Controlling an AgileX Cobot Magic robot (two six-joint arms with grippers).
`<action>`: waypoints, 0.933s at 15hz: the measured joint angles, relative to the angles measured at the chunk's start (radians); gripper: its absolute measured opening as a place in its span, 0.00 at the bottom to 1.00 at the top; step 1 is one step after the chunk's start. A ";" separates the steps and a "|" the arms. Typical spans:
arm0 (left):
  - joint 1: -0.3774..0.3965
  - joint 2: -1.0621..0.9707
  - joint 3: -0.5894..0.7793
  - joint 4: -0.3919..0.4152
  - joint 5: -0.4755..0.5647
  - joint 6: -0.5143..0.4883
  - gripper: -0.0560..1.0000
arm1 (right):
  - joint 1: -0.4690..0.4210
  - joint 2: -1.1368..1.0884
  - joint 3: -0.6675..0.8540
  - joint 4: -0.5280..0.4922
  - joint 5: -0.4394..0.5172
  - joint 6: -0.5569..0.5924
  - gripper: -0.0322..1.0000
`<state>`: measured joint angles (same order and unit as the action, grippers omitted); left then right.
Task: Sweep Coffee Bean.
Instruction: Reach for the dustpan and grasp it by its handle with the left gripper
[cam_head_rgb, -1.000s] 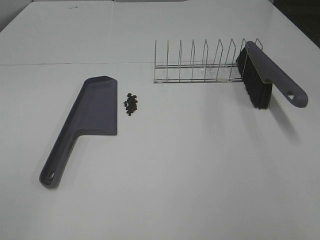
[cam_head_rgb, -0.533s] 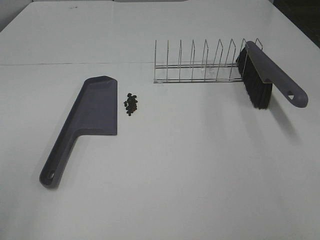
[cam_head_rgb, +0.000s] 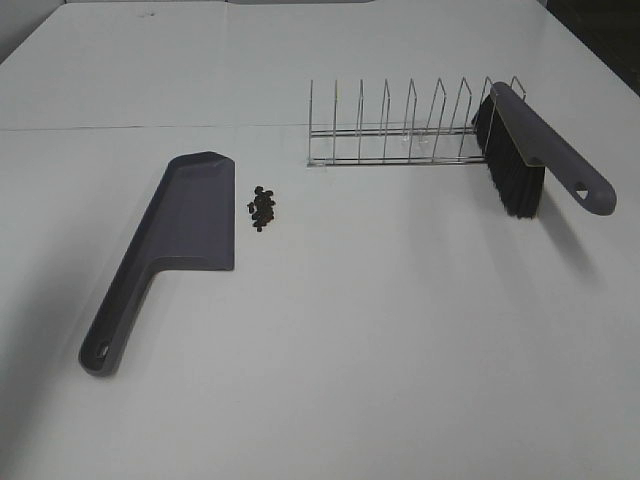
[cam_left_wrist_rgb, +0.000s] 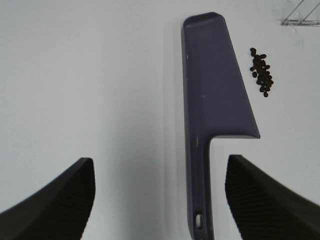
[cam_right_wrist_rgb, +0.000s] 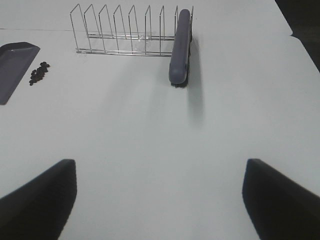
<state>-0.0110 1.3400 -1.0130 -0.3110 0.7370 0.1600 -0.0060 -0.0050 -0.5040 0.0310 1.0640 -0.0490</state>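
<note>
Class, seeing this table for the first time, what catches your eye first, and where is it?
A grey-purple dustpan lies left on the white table, a small heap of coffee beans just beside its edge. At the right, a matching brush leans in the end of a wire rack.

On the surface (cam_head_rgb: 380, 340), the dustpan (cam_head_rgb: 190, 220) lies at the left, with its handle running toward the front-left. The coffee beans (cam_head_rgb: 263, 208) sit in a small heap just beside the pan's right edge, not touching it. Behind and to the right stands the wire rack (cam_head_rgb: 400, 130). The brush (cam_head_rgb: 545, 150) leans in the rack's right end, its handle jutting out front-right.
</note>
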 joint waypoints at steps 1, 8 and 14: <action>-0.016 0.075 -0.049 -0.007 0.026 0.000 0.69 | 0.000 0.000 0.000 0.000 0.000 0.000 0.83; -0.241 0.466 -0.214 0.114 0.141 -0.194 0.69 | 0.000 0.000 0.000 0.000 0.000 0.000 0.83; -0.325 0.646 -0.216 0.174 0.126 -0.289 0.69 | 0.000 0.000 0.000 0.000 0.000 0.000 0.83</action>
<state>-0.3360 1.9860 -1.2290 -0.1370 0.8630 -0.1290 -0.0060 -0.0050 -0.5040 0.0310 1.0640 -0.0490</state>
